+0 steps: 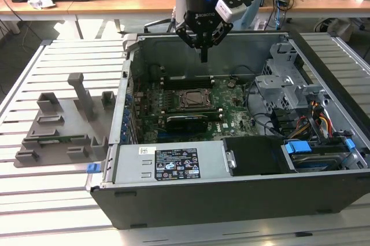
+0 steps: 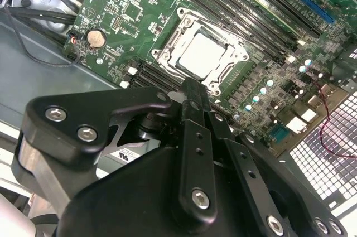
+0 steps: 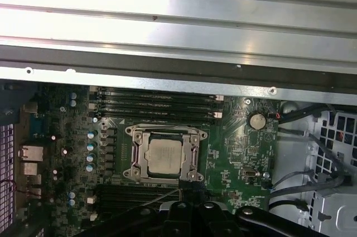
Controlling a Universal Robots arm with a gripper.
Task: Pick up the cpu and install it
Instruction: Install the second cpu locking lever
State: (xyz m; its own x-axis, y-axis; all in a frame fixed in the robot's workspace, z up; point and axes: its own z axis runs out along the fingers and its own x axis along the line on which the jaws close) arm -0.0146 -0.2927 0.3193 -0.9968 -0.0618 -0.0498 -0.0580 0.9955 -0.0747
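The cpu (image 3: 166, 157) already sits in its socket (image 3: 134, 156) mid-board; the gripper (image 1: 203, 55) hangs above the case's rear edge, fingers together, empty — check seating squarely before pressing

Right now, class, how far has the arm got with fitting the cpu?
Looks done: the cpu lies flat inside the socket frame on the motherboard. In hand: nothing; the gripper hangs shut above the open case. Left: whether the frame is latched cannot be judged.
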